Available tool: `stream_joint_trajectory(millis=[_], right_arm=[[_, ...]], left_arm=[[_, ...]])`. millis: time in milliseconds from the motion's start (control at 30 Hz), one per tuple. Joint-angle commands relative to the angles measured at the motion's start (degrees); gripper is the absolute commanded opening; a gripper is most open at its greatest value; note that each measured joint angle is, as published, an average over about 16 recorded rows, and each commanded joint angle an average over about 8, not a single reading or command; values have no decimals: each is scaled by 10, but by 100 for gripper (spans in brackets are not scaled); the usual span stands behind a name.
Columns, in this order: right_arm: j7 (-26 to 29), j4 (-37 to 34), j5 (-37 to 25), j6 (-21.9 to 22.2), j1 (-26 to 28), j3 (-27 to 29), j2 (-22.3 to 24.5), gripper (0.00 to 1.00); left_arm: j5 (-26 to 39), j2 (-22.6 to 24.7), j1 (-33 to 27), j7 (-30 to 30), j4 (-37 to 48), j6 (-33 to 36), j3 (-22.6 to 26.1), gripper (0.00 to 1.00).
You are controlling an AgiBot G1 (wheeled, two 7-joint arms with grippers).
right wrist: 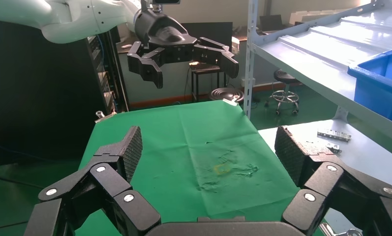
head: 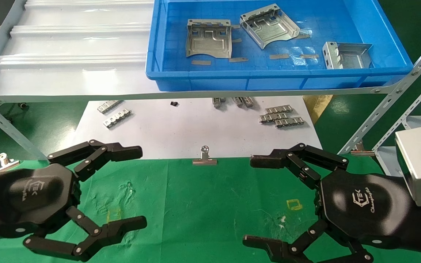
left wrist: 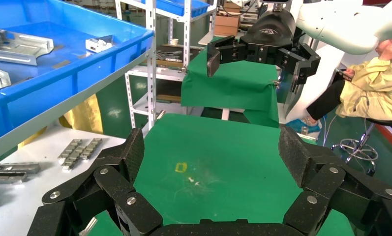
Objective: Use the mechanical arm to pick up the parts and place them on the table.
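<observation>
Green cloth, scuffed and marked with small yellow square outlines, covers the counter nearest the robot; nothing from the task lies on it yet.

Left hand: black, two-fingered, white logo on the palm housing, fingers spread wide and holding nothing, hovering low over the cloth. Right hand: same make, likewise splayed and empty, facing the left one across the counter.

Silver binder clip: pinned at the cloth's far edge, where a white sheet begins. Small ridged metal strips lie in loose groups on that sheet.

Pale grey ribbed shelf: above and beyond, carrying a blue plastic bin.

Parts, three, all inside the bin: one flat-lying bracket, one angled beside it, one boxier piece near the right wall. Stamped sheet metal, silvery, with slots, embossed channels and bent-up edges. Likely light and rigid but slick on the flat faces, possibly sharp at the cut edges; the upturned flanges look the best purchase, fingers pinching across opposite rims.
</observation>
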Motion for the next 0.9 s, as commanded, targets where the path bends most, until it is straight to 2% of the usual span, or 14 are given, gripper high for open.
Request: stream_joint_trajectory(millis=[33,700,733,900], right_arm=[[0,0,0,0,0,0,0,100],[0,0,0,0,0,0,0,100],[0,0,0,0,0,0,0,100],[0,0,0,0,0,0,0,100]], left_arm=[[0,0,0,0,0,0,0,100],[0,0,0,0,0,0,0,98],[0,0,0,0,0,0,0,89],[0,0,0,0,0,0,0,27]])
